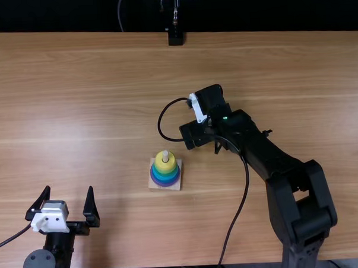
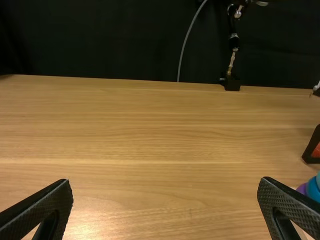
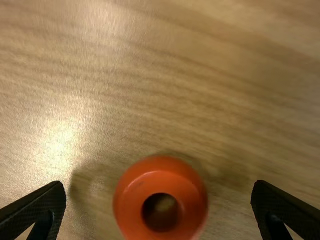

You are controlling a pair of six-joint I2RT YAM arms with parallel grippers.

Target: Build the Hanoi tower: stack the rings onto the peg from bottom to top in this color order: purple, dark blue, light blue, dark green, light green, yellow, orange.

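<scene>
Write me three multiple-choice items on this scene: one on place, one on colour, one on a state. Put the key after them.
1. Where is the orange ring?
A) Between the left hand's fingers
B) Between the right hand's fingers
C) At the table's far edge

2. What colour is the top ring on the peg?
A) Yellow
B) Purple
C) Dark blue

3. How is the left hand?
A) Shut on a ring
B) Shut on nothing
C) Open

Key:
1 B: the right wrist view shows the ring with a finger apart on either side.
2 A: the top view shows yellow uppermost around the peg.
3 C: its fingers stand wide apart.
</scene>
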